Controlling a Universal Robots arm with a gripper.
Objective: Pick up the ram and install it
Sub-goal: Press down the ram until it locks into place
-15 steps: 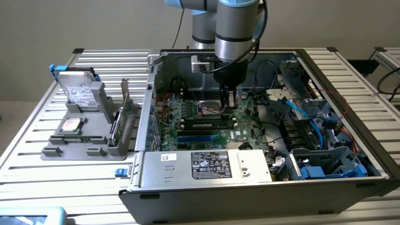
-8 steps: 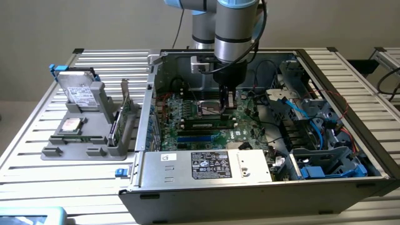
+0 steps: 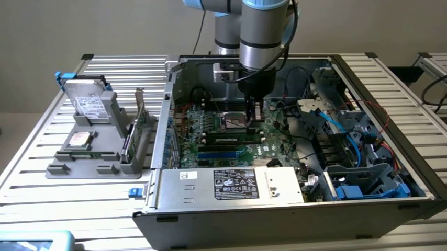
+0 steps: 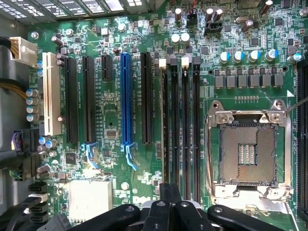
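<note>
The ram (image 3: 229, 140) is a thin green stick that stands in one of the black memory slots on the motherboard (image 3: 209, 125) inside the open computer case. In the wrist view the ram (image 4: 174, 130) shows edge-on between the long black slots, beside the empty CPU socket (image 4: 248, 154). My gripper (image 3: 256, 119) reaches down into the case at the end of those slots on the exterior view's right. Its black fingers (image 4: 169, 192) are shut and sit right over the near end of the ram. They do not pinch it, but I cannot tell whether they touch its top edge.
The case wall (image 3: 171, 104), the power supply (image 3: 231, 184), loose blue and black cables (image 3: 328, 125) and a drive cage (image 3: 363, 180) surround the motherboard. On the exterior view's left, a grey holder (image 3: 91, 167) carries a silver hard drive (image 3: 91, 104) and a green expansion card (image 3: 137, 133).
</note>
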